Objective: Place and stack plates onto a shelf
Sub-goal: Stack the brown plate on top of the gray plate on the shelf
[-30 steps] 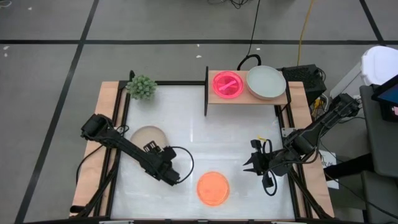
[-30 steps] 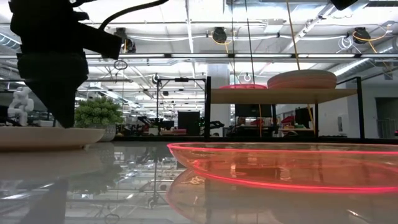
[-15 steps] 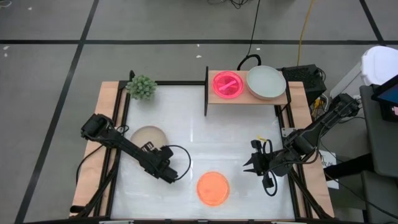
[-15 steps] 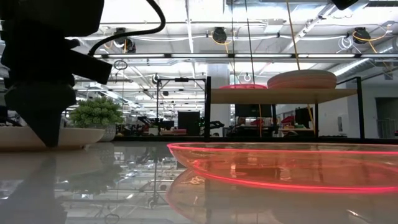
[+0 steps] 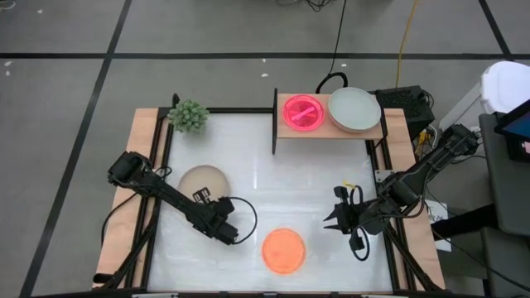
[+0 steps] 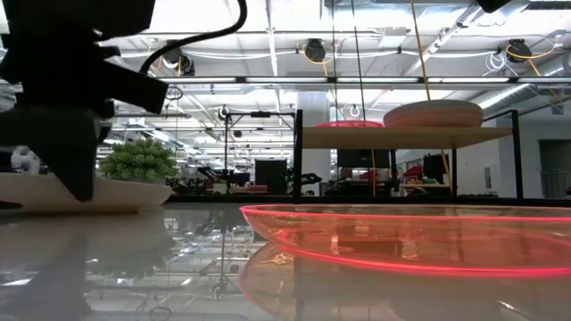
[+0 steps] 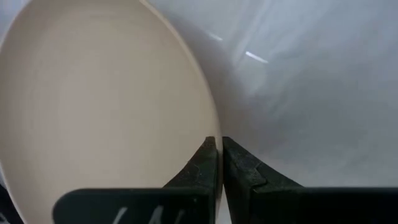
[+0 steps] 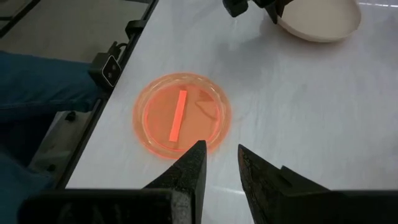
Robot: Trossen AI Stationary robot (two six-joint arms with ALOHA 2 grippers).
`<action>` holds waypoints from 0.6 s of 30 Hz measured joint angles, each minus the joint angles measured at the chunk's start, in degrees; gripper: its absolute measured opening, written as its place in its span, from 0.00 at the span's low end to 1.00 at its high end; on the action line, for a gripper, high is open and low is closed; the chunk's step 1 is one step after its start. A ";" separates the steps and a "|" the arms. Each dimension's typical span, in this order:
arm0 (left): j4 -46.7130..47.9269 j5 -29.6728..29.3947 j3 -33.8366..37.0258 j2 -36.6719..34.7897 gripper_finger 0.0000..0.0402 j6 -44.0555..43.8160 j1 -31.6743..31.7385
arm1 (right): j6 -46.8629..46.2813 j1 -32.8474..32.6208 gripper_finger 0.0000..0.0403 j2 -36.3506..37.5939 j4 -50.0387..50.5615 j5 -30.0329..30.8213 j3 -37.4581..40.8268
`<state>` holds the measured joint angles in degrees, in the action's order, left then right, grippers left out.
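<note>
My left claw (image 7: 219, 163) pinches the beige plate (image 5: 201, 180) by its rim, left of centre; I should lift level, slowly, toward the shelf (image 5: 331, 132) upper right.

A small green leafy plant (image 5: 189, 115) stands at the far left corner of the big white tabletop (image 5: 315, 186), beside a light wooden side rail (image 5: 126, 190). A yellow cable (image 5: 404, 41) and a black cable (image 5: 338, 37) run over the grey floor (image 5: 74, 66) beyond the tabletop.
</note>
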<state>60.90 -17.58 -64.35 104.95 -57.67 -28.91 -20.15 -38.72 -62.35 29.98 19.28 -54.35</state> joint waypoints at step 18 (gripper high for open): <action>3.72 -6.38 -11.87 0.04 0.03 32.76 -0.09 | 5.82 2.55 0.19 -3.82 -4.59 0.36 0.00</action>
<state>64.63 -23.96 -76.22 104.99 -24.91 -28.99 -14.33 -36.17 -66.16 25.40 19.64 -54.35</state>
